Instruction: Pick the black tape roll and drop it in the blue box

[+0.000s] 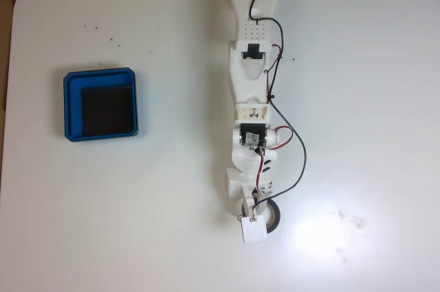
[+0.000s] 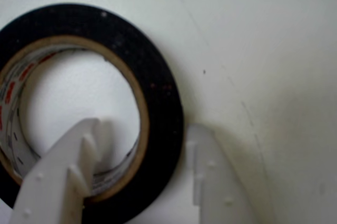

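The black tape roll lies flat on the white table, its pale cardboard core around a wide hole. My gripper is open and straddles the roll's near wall: one white finger is down inside the hole with a gap to the core, the other stands just outside the black rim. In the fixed view the gripper sits low at the centre over the tape roll, which the arm partly covers. The blue box rests far to the left, with a black floor.
The white arm runs down the middle of the fixed view from the top edge, with black and red cables looping on its right. The white table has a rounded corner at the top left.
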Tool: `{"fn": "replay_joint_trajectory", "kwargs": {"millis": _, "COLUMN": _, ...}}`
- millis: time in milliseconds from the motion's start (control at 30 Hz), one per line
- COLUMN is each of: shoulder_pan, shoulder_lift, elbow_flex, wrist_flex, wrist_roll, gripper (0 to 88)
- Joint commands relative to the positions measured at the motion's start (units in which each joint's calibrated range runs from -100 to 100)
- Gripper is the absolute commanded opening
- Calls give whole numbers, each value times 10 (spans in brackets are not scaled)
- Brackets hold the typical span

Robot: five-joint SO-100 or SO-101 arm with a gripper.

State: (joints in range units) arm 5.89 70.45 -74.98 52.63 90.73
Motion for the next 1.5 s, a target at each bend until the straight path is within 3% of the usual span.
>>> {"fn": "replay_joint_trajectory", "kwargs": {"millis": 0, "shoulder_pan": 0, "shoulder_lift": -5, "elbow_flex": -39, "wrist_flex": 3, "wrist_roll": 3, "gripper": 139}}
{"fn": "replay_joint_trajectory", "kwargs": {"millis": 433, "shoulder_pan": 1, "shoulder_lift": -7, "elbow_flex": -38, "wrist_flex": 3, "wrist_roll": 3, "gripper": 9}}
{"fn": "replay_joint_trajectory", "kwargs": {"millis": 1067, "shoulder_pan": 14, "shoulder_lift": -103, "elbow_flex": -34, "wrist_flex": 8, "wrist_roll": 3, "gripper": 9}}
{"fn": "replay_joint_trajectory", "kwargs": {"millis": 1467, "shoulder_pan": 27, "shoulder_lift": -194, "elbow_flex": -35, "wrist_flex": 199, "wrist_roll": -1, "gripper": 9}}
